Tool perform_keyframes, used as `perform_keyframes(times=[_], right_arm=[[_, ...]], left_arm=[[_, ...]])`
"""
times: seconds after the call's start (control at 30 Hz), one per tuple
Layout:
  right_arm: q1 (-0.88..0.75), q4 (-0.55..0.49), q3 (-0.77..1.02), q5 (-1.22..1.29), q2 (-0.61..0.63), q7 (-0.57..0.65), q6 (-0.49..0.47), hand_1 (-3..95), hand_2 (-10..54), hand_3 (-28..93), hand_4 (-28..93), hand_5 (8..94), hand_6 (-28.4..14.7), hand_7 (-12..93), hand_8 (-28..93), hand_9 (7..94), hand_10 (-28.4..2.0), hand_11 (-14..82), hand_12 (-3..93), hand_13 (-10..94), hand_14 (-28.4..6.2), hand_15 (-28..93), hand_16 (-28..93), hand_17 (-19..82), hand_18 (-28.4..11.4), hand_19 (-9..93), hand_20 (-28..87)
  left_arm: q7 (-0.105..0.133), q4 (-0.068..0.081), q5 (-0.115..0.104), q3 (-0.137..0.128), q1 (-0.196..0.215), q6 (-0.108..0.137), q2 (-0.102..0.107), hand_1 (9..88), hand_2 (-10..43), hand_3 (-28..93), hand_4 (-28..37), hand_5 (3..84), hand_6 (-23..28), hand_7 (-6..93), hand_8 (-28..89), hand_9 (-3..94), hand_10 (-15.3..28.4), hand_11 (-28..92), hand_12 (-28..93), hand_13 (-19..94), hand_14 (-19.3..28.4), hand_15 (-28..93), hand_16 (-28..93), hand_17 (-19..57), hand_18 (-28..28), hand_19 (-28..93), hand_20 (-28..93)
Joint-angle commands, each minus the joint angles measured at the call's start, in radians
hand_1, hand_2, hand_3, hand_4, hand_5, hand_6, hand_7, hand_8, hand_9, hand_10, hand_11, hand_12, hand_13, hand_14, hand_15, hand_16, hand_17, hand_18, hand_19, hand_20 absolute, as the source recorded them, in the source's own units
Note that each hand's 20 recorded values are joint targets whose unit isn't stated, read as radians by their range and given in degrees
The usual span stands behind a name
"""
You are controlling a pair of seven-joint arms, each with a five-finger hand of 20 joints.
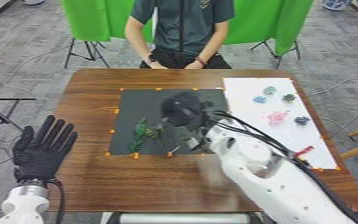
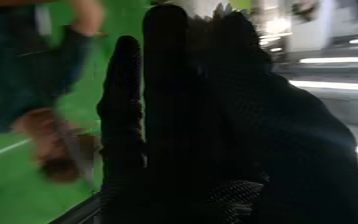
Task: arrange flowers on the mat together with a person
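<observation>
Had right hand [image 1: 184, 110] over mat [image 1: 144, 107] in head view, against green cloth [image 2: 15, 187] from wrist; couldn't tell openness or grip. Rested left hand [image 1: 42, 155] open, empty, near left.

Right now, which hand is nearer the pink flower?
The right hand, over the dark mat left of the flower; the left hand is farther off, at the table's left edge.

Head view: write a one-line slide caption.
Flower arranging: right hand over the dark mat with its green sprigs, small blooms on the white sheet, left hand at left.
</observation>
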Motion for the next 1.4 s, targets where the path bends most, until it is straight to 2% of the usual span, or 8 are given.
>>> perform_keyframes(times=[0.03, 0.27, 0.3, 0.4, 0.73, 0.8, 1.03, 1.4], right_arm=[[0.135, 0.101, -0.171, -0.008, -0.135, -0.053, 0.005, 63.9, -9.5, 62, -28, 64.6, 2.2, 40, -8, 74.9, -5.6, 6.6, 34.2, 69, -2.2, 24, 41, 35, -10.7, 52, 38], [0.225, 0.227, -0.276, 0.013, -0.187, 0.02, 0.061, 63.1, -9.5, 64, -28, 62.1, 3.0, 41, -10, 69.9, -6.3, 12.6, 28.0, 68, -1.4, 22, 40, 35, -10.4, 51, 36], [0.236, 0.208, -0.309, 0.027, -0.17, 0.059, 0.074, 63.1, -9.5, 64, -28, 61.7, 3.0, 40, -10, 69.4, -6.4, 13.3, 27.2, 67, -1.4, 22, 40, 35, -10.3, 51, 36], [0.246, 0.227, -0.328, 0.023, -0.18, 0.097, 0.067, 63.0, -9.5, 63, -28, 61.0, 2.7, 39, -10, 68.9, -6.5, 13.7, 27.0, 67, -1.4, 22, 40, 35, -10.4, 50, 36], [0.236, 0.272, -0.342, 0.008, -0.207, 0.138, 0.048, 59.7, -9.5, 67, -28, 58.7, 1.2, 31, -13, 61.5, -9.0, 21.8, 18.5, 62, -2.8, 21, 33, 34, -8.7, 44, 33], [0.236, 0.289, -0.336, 0.003, -0.215, 0.137, 0.046, 59.3, -9.5, 68, -28, 58.5, 1.1, 31, -15, 61.2, -9.1, 22.0, 17.9, 61, -3.1, 21, 31, 35, -8.6, 43, 33], [0.236, 0.283, -0.355, 0.012, -0.203, 0.162, 0.056, 56.1, -9.5, 73, -28, 57.0, 1.8, 29, -19, 58.3, -7.8, 14.3, 14.6, 59, -4.5, 20, 23, 35, -8.9, 40, 33], [0.194, 0.22, -0.271, 0.02, -0.187, 0.165, 0.065, 53.7, -9.5, 75, -28, 53.0, 2.1, 25, -18, 51.2, -7.0, 8.6, 11.7, 56, -5.6, 17, 21, 31, -10.8, 40, 30]], left_arm=[[0.005, 0.021, -0.009, 0.042, -0.045, 0.007, 0.014, 28.2, 12.5, 73, -28.3, 43.7, 6.9, 7.1, -9, 40.4, 12.3, 13, 6, 29, 15.3, 28, -7, -3.8, 11.6, 30, 8], [0.004, 0.043, -0.001, 0.086, -0.103, -0.003, 0.032, 28.2, 12.5, 73, -28.3, 43.7, 6.9, 7.2, -9, 40.4, 12.3, 13, 6, 29, 15.3, 28, -7, -3.7, 11.6, 30, 8], [0.015, 0.021, -0.004, 0.079, -0.074, -0.001, 0.038, 28.2, 12.5, 73, -28.3, 43.7, 6.9, 7.2, -9, 40.4, 12.3, 13, 6, 29, 15.3, 28, -7, -3.7, 11.6, 30, 8], [0.018, 0.02, -0.005, 0.079, -0.069, -0.001, 0.039, 28.1, 12.5, 73, -28.3, 43.8, 6.9, 7.3, -9, 40.4, 12.3, 14, 6, 29, 15.3, 28, -7, -3.7, 11.6, 30, 8], [0.015, 0.028, -0.01, 0.093, -0.086, -0.001, 0.039, 28.3, 12.8, 73, -28.3, 44.0, 6.9, 7.3, -9, 40.6, 12.4, 14, 5, 29, 15.3, 28, -7, -3.8, 11.7, 30, 8], [0.002, 0.044, -0.007, 0.103, -0.116, 0.006, 0.038, 28.2, 13.1, 73, -28.3, 44.1, 6.9, 7.4, -9, 40.8, 12.4, 14, 6, 29, 15.4, 28, -7, -3.9, 11.7, 30, 8], [-0.01, 0.04, -0.009, 0.099, -0.118, 0.03, 0.032, 28.4, 13.6, 73, -28.3, 44.3, 6.9, 7.5, -9, 41.0, 12.4, 14, 5, 29, 15.4, 28, -7, -3.9, 11.8, 31, 8], [-0.016, 0.032, -0.007, 0.069, -0.078, 0.024, 0.018, 28.4, 14.0, 73, -28.3, 44.9, 7.0, 7.8, -9, 41.5, 12.6, 14, 5, 29, 15.5, 29, -7, -3.9, 11.8, 31, 8]])
